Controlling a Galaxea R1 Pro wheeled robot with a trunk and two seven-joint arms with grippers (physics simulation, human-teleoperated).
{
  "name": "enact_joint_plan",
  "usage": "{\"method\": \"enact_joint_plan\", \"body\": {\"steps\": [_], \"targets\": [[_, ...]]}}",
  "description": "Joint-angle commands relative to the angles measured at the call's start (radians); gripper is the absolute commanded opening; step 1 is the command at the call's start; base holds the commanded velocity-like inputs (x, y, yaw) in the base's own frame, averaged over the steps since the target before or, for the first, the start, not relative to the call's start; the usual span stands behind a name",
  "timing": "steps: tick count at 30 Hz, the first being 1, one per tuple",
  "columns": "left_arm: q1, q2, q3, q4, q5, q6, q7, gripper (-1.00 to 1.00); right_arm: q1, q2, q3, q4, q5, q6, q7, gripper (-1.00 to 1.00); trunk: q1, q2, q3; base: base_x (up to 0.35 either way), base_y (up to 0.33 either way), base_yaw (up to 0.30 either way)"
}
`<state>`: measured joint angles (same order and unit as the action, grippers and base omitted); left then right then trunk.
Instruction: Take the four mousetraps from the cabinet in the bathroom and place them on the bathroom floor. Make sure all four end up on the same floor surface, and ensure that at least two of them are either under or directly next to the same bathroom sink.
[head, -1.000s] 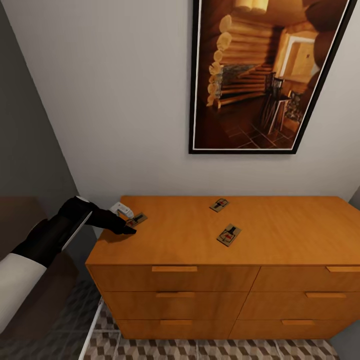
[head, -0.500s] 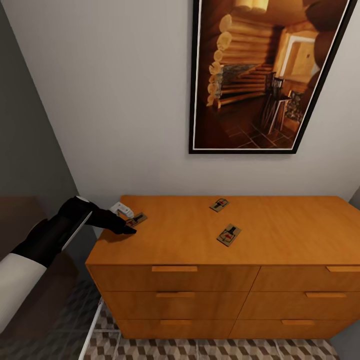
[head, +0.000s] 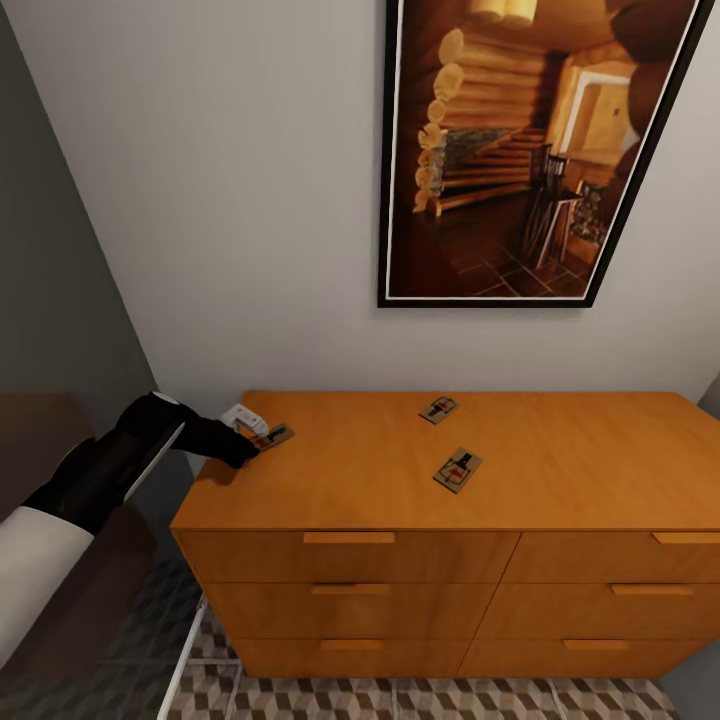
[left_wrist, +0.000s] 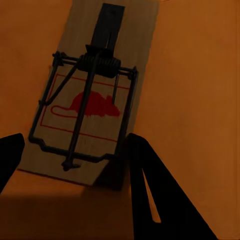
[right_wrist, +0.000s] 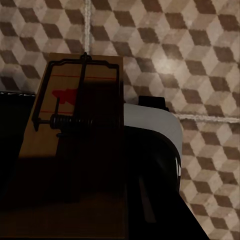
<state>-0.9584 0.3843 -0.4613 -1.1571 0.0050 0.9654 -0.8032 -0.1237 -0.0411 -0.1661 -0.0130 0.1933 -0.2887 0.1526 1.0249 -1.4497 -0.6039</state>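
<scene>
1. Mousetrap flat on cabinet top, by its left end.
2. Left fingers apart, straddling trap's near short end; long axis pointing straight away.
3. Right fingers clamped on second trap, over tiled floor.

The cabinet top carries 3 mousetraps.

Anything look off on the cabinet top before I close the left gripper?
Nothing stands out. Three mousetraps lie flat on the cabinet: one between the open left gripper's fingers at the left edge, two near the middle, angled differently but intact.
</scene>
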Motion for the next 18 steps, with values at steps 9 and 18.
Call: {"method": "enact_joint_plan", "body": {"steps": [9, 18], "targets": [[0.000, 0.001, -0.014, 0.032, -0.008, 0.004, -0.004, -1.00, -0.001, 0.000, -0.009, 0.001, 0.006, -0.003, 0.004, -1.00, 0.000, 0.000, -0.001, 0.000, 0.000, 0.000], [0.000, 0.001, -0.012, 0.003, -0.010, 0.005, -0.006, -1.00, -0.001, 0.000, -0.009, 0.001, 0.006, -0.003, 0.004, -1.00, 0.000, 0.000, -0.001, 0.000, 0.000, 0.000]]}}
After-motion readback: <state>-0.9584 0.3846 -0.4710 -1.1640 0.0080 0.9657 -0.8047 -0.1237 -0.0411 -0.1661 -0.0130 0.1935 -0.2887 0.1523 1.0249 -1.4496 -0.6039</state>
